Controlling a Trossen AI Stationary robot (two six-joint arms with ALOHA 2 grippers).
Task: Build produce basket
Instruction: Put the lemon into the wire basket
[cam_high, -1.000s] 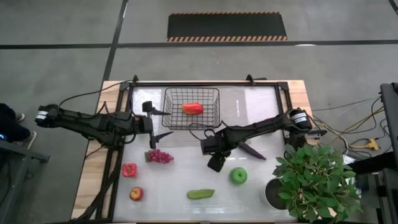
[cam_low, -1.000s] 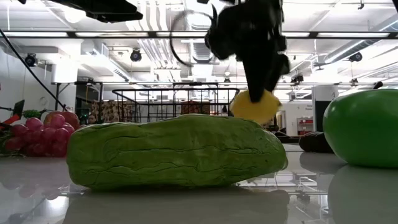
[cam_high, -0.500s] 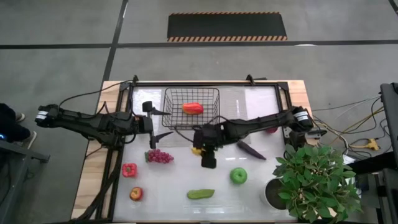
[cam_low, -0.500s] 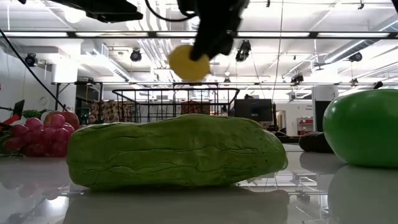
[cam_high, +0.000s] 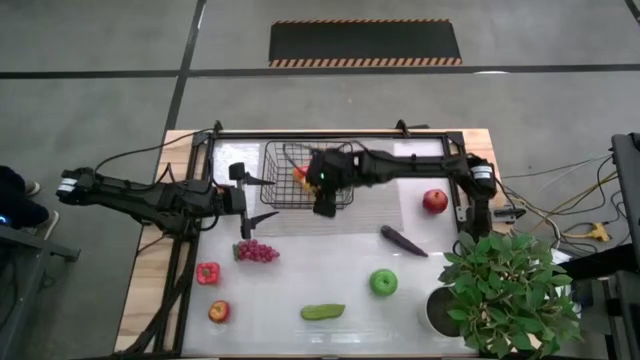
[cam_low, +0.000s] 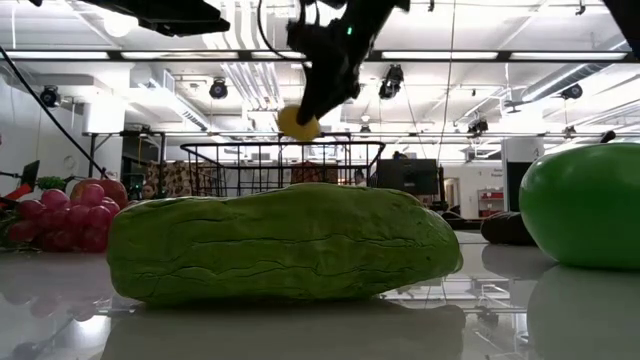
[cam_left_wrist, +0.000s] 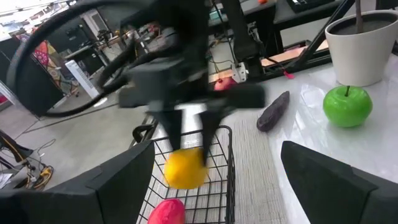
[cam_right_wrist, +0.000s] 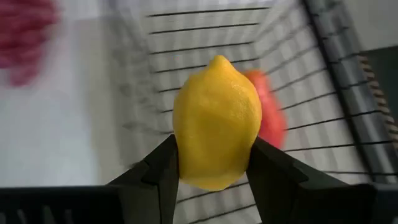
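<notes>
Your right gripper is clamping the lemon above the basket, upper centre of the high view, over a red pepper. Your left gripper is waiting left of it, jaws spread.

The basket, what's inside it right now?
A red pepper lies in the basket. The right gripper holds the lemon above it, not yet released. The arm covers part of the basket floor from above.

No readable text, label, brand or number shows in any view. The distant shelves and screens behind the table in the low view may carry print, but it is too small to tell.
</notes>
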